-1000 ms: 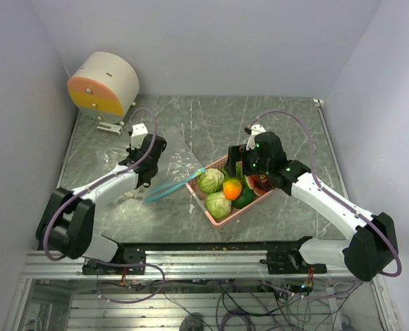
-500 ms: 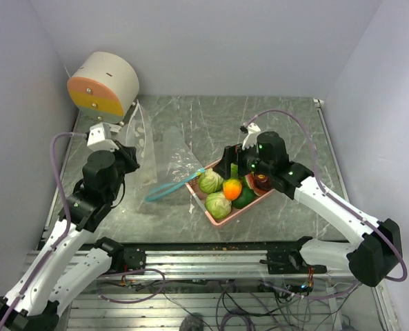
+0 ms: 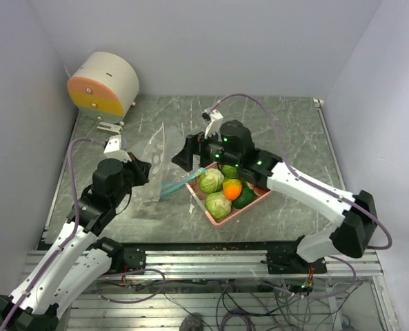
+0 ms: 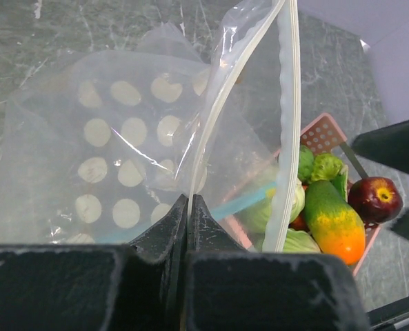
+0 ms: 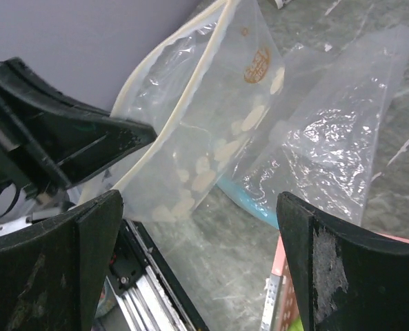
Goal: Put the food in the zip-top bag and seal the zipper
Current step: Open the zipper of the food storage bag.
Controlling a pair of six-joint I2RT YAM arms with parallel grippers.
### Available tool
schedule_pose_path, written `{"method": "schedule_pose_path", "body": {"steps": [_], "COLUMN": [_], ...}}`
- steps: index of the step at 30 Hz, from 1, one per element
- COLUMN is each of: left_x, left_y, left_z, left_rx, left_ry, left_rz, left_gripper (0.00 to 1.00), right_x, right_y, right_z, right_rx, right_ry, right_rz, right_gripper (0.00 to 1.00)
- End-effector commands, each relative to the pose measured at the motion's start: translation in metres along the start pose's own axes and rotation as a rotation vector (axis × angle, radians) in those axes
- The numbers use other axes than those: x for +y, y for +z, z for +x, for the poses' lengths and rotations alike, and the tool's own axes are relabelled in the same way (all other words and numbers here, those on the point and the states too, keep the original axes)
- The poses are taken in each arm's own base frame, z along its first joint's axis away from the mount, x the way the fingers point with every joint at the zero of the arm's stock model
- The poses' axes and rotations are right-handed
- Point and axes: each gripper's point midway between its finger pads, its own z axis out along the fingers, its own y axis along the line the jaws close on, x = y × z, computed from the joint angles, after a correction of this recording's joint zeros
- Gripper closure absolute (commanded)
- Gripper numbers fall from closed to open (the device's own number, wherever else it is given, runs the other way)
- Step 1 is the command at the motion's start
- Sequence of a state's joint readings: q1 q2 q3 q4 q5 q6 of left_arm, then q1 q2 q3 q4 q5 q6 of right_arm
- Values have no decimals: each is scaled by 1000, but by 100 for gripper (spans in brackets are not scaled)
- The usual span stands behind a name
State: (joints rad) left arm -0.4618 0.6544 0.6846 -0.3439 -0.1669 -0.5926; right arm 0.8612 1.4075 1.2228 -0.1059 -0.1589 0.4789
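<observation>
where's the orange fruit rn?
Top view, near centre: the orange fruit sits in the pink tray, between the two cabbages and a dark green piece.

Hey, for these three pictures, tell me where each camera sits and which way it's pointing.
Top external: above and behind the arm bases, looking down on the table; both arms, left hand and right hand show.
Left wrist: on the left arm, looking past its shut fingers, which pinch the dotted clear bag, toward the food in the pink tray.
Right wrist: on the right arm, looking between its open fingers at that bag and the left hand.
Shared: all three show the bag.
</observation>
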Motion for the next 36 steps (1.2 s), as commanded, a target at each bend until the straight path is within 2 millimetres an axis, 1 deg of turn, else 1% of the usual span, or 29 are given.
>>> {"method": "schedule_pose_path", "body": {"steps": [1, 7, 10, 12, 16, 20, 23, 26, 28, 29, 30, 31, 32, 33, 36], "left_x": [-15, -17, -15, -13, -13, -20, -25, -31, -33, -32, -29, -23, -14, -5, 32], "left_y": [1, 8, 10, 10, 10, 7, 1, -4, -7, -10, -13, -18, -23, -31, -61], "left_z": [-6, 2, 6, 8, 10, 5, -1, -4, -6, -8, -11, -17, -22, -30, -62], "left_rx": [-29, -7, -2, -1, -2, -11, -22, -19, -18, -21, -26, -42, -52, -73, -155], "left_ry": [-33, -38, -39, -38, -48, -62, -68, -76, -78, -74, -64, -49, -38, -26, -2], "left_rz": [76, 85, 81, 75, 82, 110, 130, 153, 163, 159, 139, 103, 50, -9, -241], "left_gripper": [93, 93, 93, 93, 93, 93, 93, 93, 93, 93, 93, 93, 93, 93, 93], "right_x": [5, 17, 20, 20, 10, -1, -5, -4, -8, -13, -19, -27, -35, -45, -69], "right_y": [25, 51, 56, 56, 57, 71, 80, 87, 88, 86, 83, 78, 71, 64, 37], "right_z": [4, 12, 15, 17, 22, 34, 41, 42, 41, 42, 43, 46, 48, 54, 72], "right_rx": [-7, 7, 7, 3, -1, 32, 40, 34, 29, 28, 30, 33, 38, 48, 81], "right_ry": [70, 83, 95, 108, 123, 126, 134, 141, 134, 126, 118, 105, 93, 75, 32], "right_rz": [25, 46, 47, 47, 100, 144, 151, 144, 164, 191, 226, 271, 313, 354, 459], "right_gripper": [7, 9, 9, 11, 13, 19, 28, 36, 47, 55, 68, 78, 85, 89, 90]}}
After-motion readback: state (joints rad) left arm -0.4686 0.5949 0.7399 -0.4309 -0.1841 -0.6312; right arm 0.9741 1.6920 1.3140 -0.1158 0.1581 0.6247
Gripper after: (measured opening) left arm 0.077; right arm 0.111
